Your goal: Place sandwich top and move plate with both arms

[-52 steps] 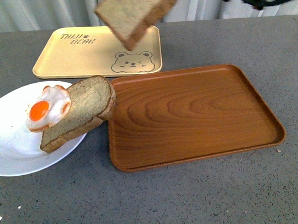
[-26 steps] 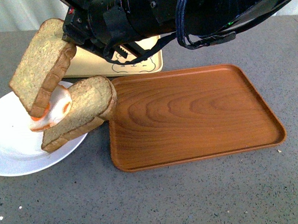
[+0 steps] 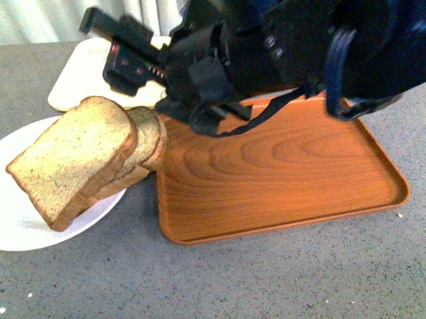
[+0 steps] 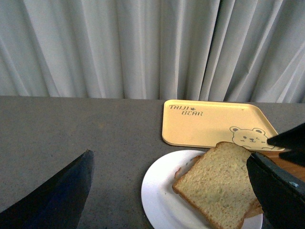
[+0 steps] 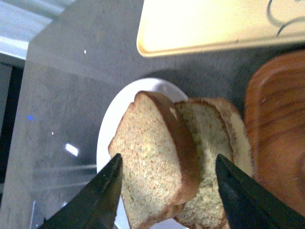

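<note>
Right arm (image 3: 279, 49) reaches across the wood tray (image 3: 285, 177) to the plate (image 3: 16, 227). Right gripper (image 5: 168, 157) fingers are spread wide either side of the sandwich top (image 3: 74, 163), not clamping it. Top lies tilted on the lower slice (image 3: 153, 130), on the plate. Left gripper (image 4: 169, 157) also wide, empty, facing the plate.

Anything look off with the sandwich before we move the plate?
Yes. The sandwich top sits askew, tilted and offset from the lower slice, which itself overhangs the plate beside the brown tray.
</note>
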